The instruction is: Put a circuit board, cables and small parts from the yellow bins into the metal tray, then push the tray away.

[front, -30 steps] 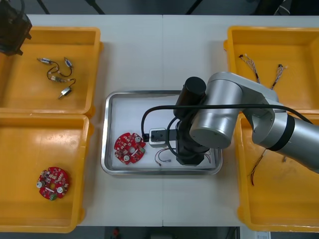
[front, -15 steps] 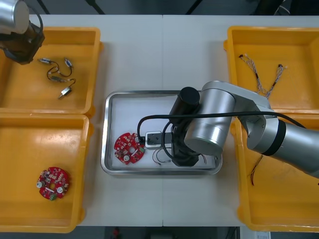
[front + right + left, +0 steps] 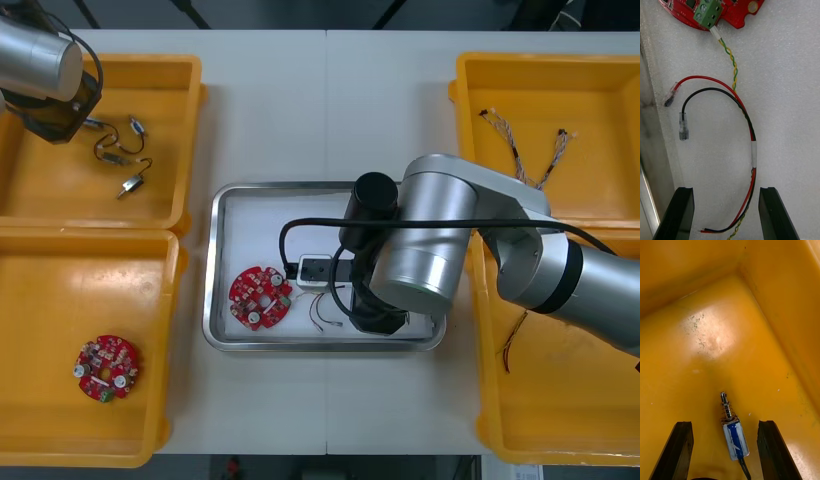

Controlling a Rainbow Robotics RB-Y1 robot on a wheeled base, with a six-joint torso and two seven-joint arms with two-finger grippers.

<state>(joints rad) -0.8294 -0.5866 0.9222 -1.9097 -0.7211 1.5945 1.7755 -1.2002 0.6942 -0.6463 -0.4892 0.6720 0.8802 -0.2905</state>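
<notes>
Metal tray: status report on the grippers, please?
Right gripper open over red-and-black cable in white-lined metal tray. Left gripper open around small blue metal part, yellow bin. Nothing blocking.

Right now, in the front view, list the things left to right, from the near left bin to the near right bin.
Left bin's board → tray's board → cable → right gripper → right bin's cable.

Electronics workshop: yellow bins (image 3: 60,195), circuit boards (image 3: 260,297), cables (image 3: 518,145).
</notes>
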